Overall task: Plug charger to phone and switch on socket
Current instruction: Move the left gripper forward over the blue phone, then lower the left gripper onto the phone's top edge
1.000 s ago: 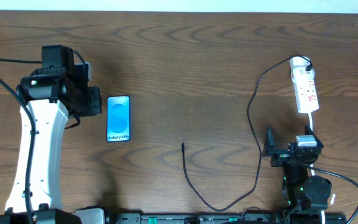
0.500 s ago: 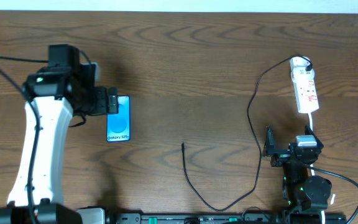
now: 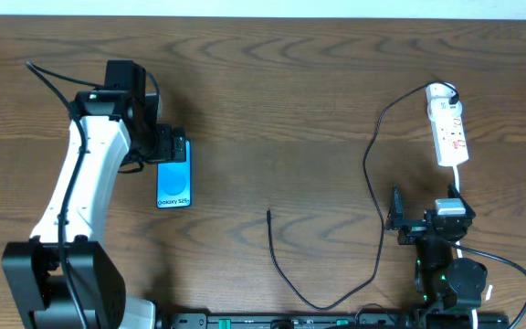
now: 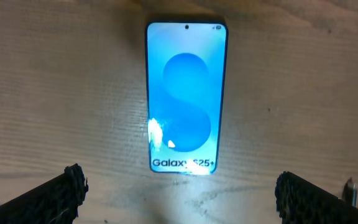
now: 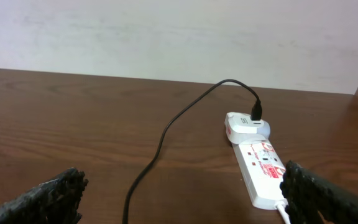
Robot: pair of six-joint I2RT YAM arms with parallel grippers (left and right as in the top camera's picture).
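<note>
Left gripper (image 4: 180,190): jaws spread wide, nothing between them, hanging over the far end of the phone, with the fingers either side of it and apart from it in the wrist view. Right gripper (image 5: 188,199): likewise released and empty, parked near the table's front edge, facing the socket. Table (image 3: 272,91): dark wood-grain top, bearing all items below. Left arm (image 3: 80,192): white link reaching from the near-left corner to the phone. Socket (image 3: 447,128): white strip with red markings, far right, lying flat; a white adapter (image 5: 247,124) sits at its far end with the black lead entering it; switch position too small to tell. Phone (image 3: 174,178): flat, screen up and lit blue, left of centre, lettered end toward the front edge. Charger (image 3: 373,183): thin black cable running from the adapter down the right side, looping along the front edge and back up to mid-table. Connector tip (image 3: 269,216): free, lying right of the phone and well apart from it. Step in hand, by judgement: opening approach to the phone; nothing plugged, socket untouched. Next move likely calls for steadying or gripping the phone, a fine pinch on the tip close behind its head, and alignment with the port at the lettered end.
</note>
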